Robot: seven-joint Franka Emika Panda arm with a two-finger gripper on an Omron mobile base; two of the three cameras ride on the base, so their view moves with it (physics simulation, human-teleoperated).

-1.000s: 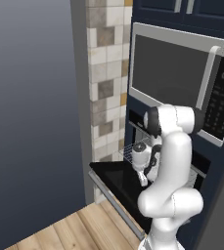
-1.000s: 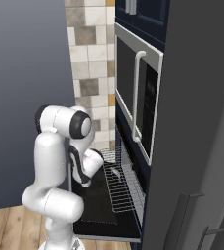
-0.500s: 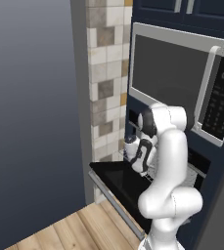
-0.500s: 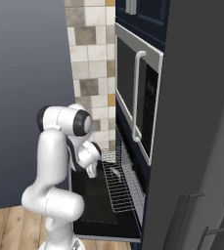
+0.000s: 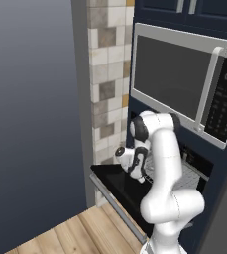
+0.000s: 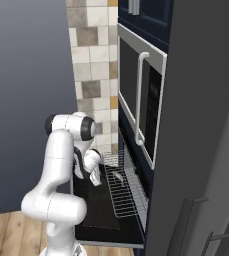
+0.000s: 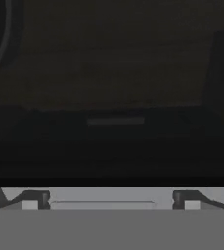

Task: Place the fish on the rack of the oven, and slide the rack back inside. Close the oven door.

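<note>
The oven (image 5: 193, 158) stands open, its black glass oven door (image 6: 93, 215) folded down flat with the silver bar handle (image 5: 116, 207) along the front edge. The wire rack (image 6: 125, 196) is pulled out over the door. A small pale fish (image 6: 117, 175) lies on the rack near its back. My gripper (image 6: 95, 180) hangs just left of the rack, pointing down at the door (image 5: 112, 179), open with nothing between its fingers. In the hand view the gripper (image 7: 112, 199) faces the dark glossy door panel, fingertips (image 7: 37, 198) spread wide.
A silver-framed microwave (image 5: 177, 79) with a keypad sits right above the oven. A tiled wall strip (image 5: 107, 84) and a plain grey wall (image 5: 30, 109) stand to the left. Wooden floor (image 5: 70, 233) lies in front of the door.
The hand has reached farther forward, closer to the rack, and now points down over the open door. The jaws have stayed open. Rack and fish have not moved.
</note>
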